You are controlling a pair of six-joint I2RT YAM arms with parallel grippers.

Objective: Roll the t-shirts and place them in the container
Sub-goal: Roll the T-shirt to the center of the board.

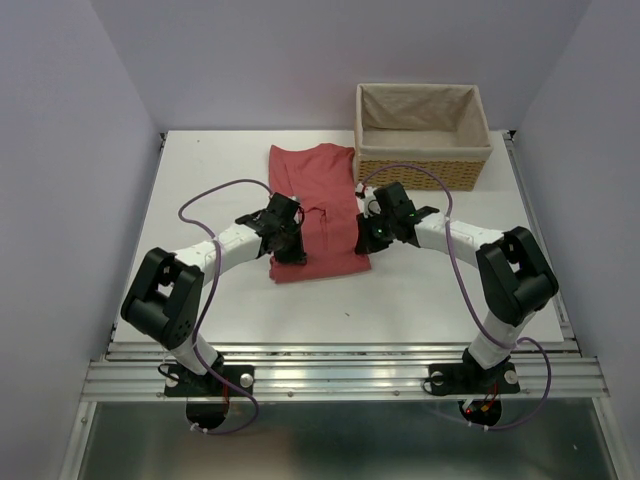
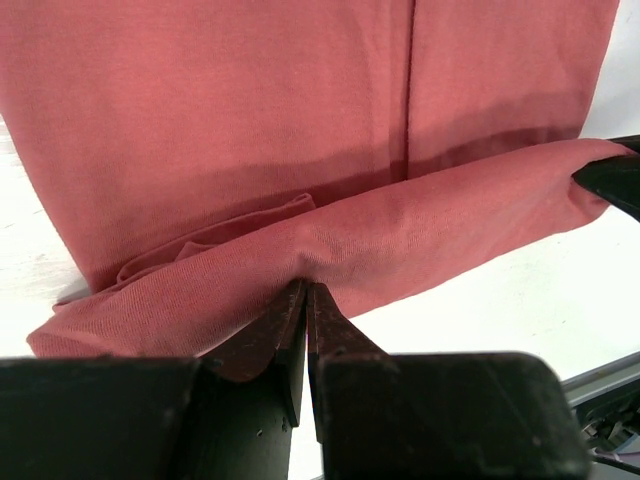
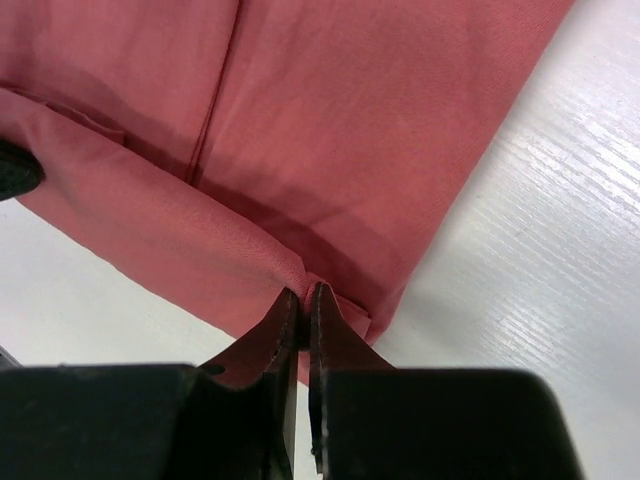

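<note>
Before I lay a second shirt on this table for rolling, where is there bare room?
Barest: the far-left corner of the table, beside the t-shirt, and the near strip in front of it. Crowded: the middle, where the left pincer and right pincer pinch its fold, and the gap between right arm and wicker basket.

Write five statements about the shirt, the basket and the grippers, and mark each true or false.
1. The left gripper is shut on the near edge of the t-shirt. True.
2. The right gripper hangs open, holding nothing. False: it is shut on that same edge.
3. The wicker basket holds a rolled shirt. False: no shirt shows inside it.
4. The t-shirt lies on the table. True.
5. The t-shirt is fully rolled. False: only its near edge is folded over.
</note>
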